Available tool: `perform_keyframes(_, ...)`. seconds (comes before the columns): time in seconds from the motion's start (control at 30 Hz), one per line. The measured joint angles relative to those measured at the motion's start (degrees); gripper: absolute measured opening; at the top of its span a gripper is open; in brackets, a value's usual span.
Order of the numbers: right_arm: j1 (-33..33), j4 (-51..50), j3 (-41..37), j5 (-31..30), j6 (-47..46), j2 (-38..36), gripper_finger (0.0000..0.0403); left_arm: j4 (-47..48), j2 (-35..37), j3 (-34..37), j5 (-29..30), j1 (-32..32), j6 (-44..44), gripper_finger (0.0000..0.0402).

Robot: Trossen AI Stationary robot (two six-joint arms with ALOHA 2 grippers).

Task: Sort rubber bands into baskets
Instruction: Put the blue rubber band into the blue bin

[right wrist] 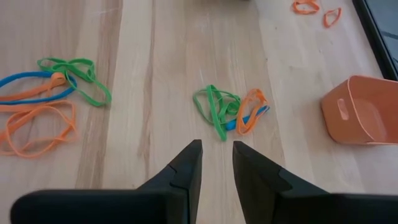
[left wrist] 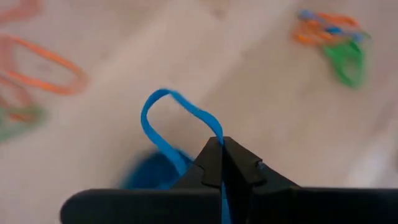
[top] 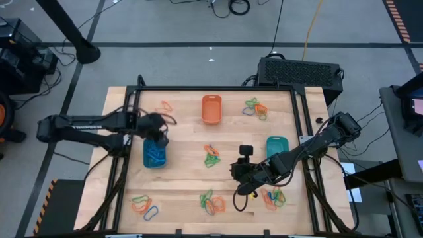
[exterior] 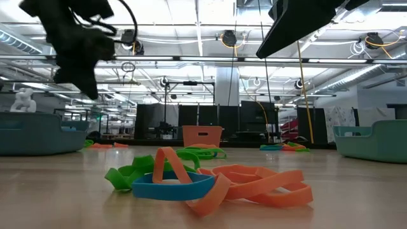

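Currently the left hand (top: pixel 158 135), clenched on a blue rubber band (left wrist: pixel 177 118), hovers over the blue basket (top: pixel 154 156) at left of frame. Risk: the clinging band snags a finger on release, landing outside.

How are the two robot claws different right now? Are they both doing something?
The left gripper is shut on a blue rubber band, while the right gripper holds nothing, its fingers apart. The left gripper hangs above the blue basket; the right gripper sits over bare table, facing a small tangle of green, orange and blue bands. Both are dark two-finger claws on dark arms.
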State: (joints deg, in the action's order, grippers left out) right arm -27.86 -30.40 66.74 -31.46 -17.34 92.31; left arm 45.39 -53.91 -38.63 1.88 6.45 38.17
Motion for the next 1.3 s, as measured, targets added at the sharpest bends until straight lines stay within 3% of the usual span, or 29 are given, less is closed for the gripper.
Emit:
perform_keyframes(0.17,0.0,0.6,0.0,0.0,0.0,0.0,0.0082,2.5,0.5,0.0,-0.2,-11.3,9.7,0.0001)
perform_keyframes(0.27,0.0,0.9,0.0,0.0,0.0,0.0,0.0082,4.6,0.4,0.0,2.5,-15.9,14.2,0.0001)
perform_keyframes(0.4,0.0,2.2,0.0,0.0,0.0,0.0,0.0082,8.0,-0.1,0.0,6.7,-18.8,18.4,0.0001)
perform_keyframes(0.6,0.0,2.2,0.0,0.3,-0.9,0.0,0.0082,10.2,-1.8,0.0,2.4,-21.3,20.0,0.0001)
perform_keyframes(0.87,0.0,2.0,0.0,0.2,-1.0,0.0,0.0082,11.5,-4.5,0.0,11.1,-20.7,18.4,0.0001)
perform_keyframes(1.3,0.0,1.9,0.0,0.2,-0.9,0.0,0.0082,12.6,-10.5,2.8,10.7,-15.6,11.6,0.0003)
